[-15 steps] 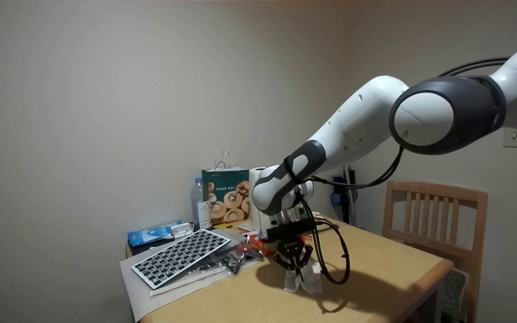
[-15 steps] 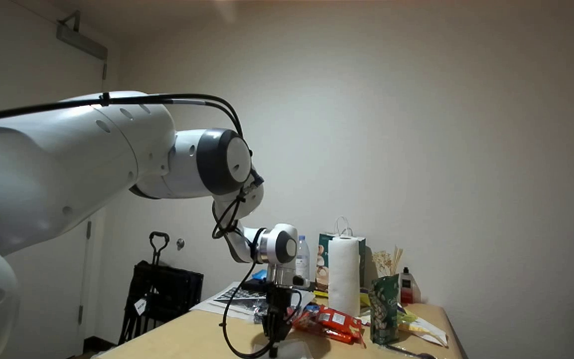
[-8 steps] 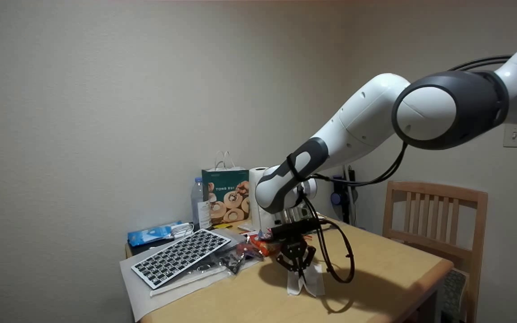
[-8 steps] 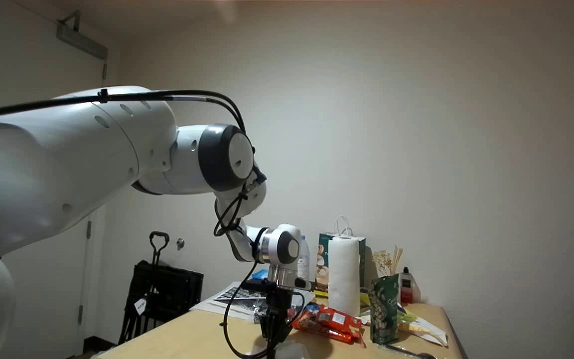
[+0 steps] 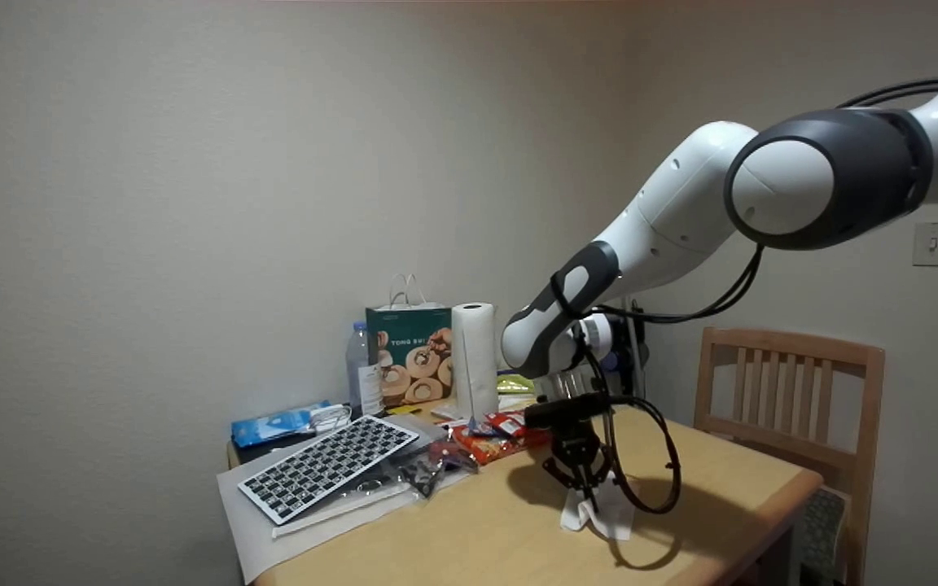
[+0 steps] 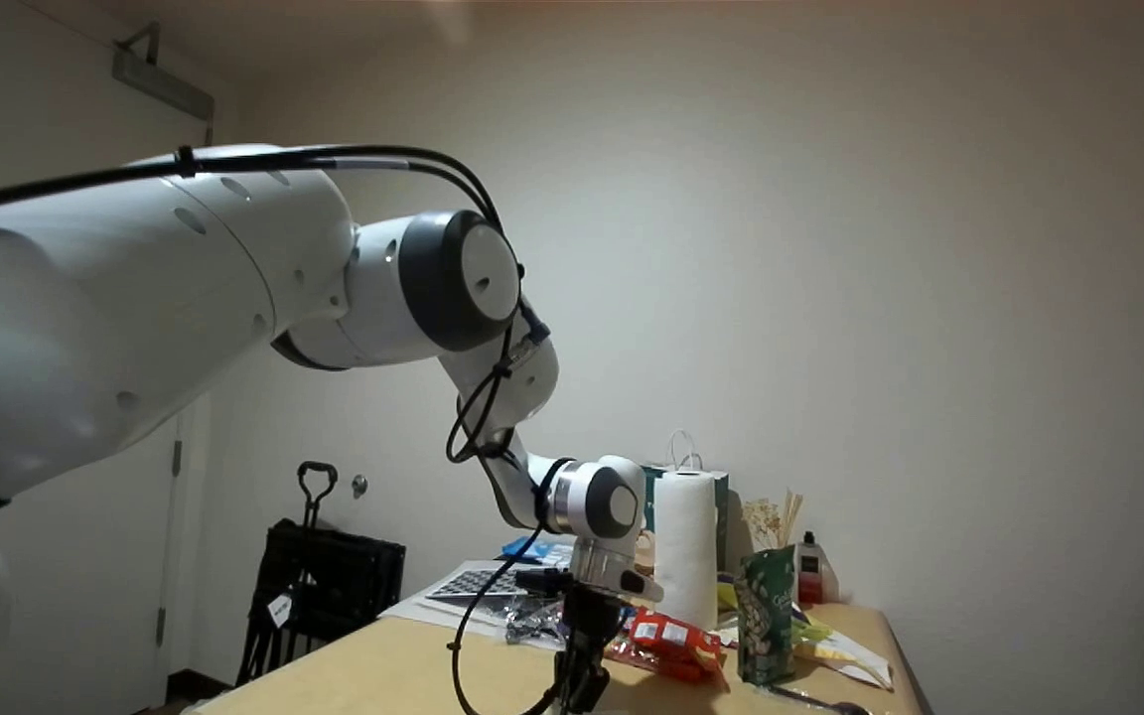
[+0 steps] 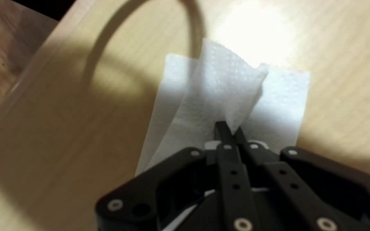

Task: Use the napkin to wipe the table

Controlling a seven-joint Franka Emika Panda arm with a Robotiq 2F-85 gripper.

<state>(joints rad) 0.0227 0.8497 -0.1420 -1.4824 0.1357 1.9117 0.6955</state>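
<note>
One napkin (image 7: pixel 215 85): white, lying on the counter (image 5: pixel 436 545), with a fold pinched up.
Gripper (image 7: pixel 231 131): pointing down, its two fingers squeezed together on that fold.
Paper roll (image 5: pixel 475 358): standing up on the counter, near the green bag (image 5: pixel 409 356).

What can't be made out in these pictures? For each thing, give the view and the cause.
Table under the napkin, wrist view: covered by the napkin.
Middle of the shopping bag, in an exterior view: behind the paper towels.
Any wording on the bottle, in an exterior view: too small.
Feet of the chair, in an exterior view: below the bottom edge.
Base of the arm, in both exterior views: beyond the picture edges.
</note>
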